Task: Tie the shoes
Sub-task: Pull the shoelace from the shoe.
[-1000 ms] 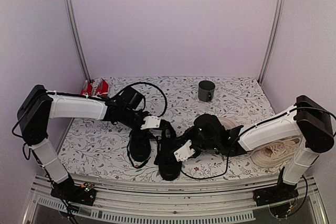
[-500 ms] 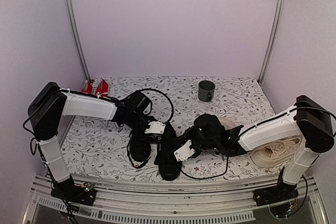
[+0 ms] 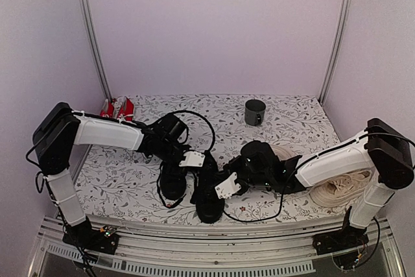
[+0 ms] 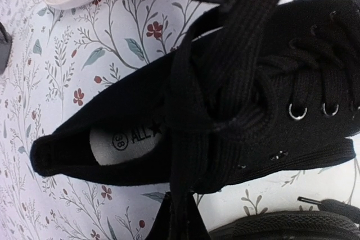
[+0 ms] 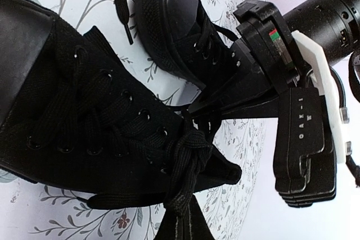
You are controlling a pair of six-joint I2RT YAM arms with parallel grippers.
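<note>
Both grippers, which stood part open a moment ago, are now shut, each pinching lace on the same shoe. The left gripper (image 3: pixel 206 161) has also moved in from the left over the last second and now sits right over the near shoe (image 3: pixel 209 198), the one toward the front edge of the table (image 3: pixel 130 180). The right gripper (image 3: pixel 224 176) comes in from the other side, just beside it.

In the left wrist view the closed fingers (image 4: pixel 177 217) clamp a flat black lace (image 4: pixel 225 82) that runs taut across the shoe's collar. In the right wrist view the right fingers (image 5: pixel 183 223) pinch a bunch of lace (image 5: pixel 188 161) at the top of the tongue, and the left gripper's tips reach in just above that same spot.

The second shoe (image 3: pixel 173 181) lies just left of the near one, touching or nearly so, with its lace trailing loose on the table.

With both ends caught, the laces look ready to be pulled apart to tighten a knot or crossed over; I cannot tell whether a knot has formed under the bunch. A mug (image 3: pixel 254 112) stands well behind the shoes.
</note>
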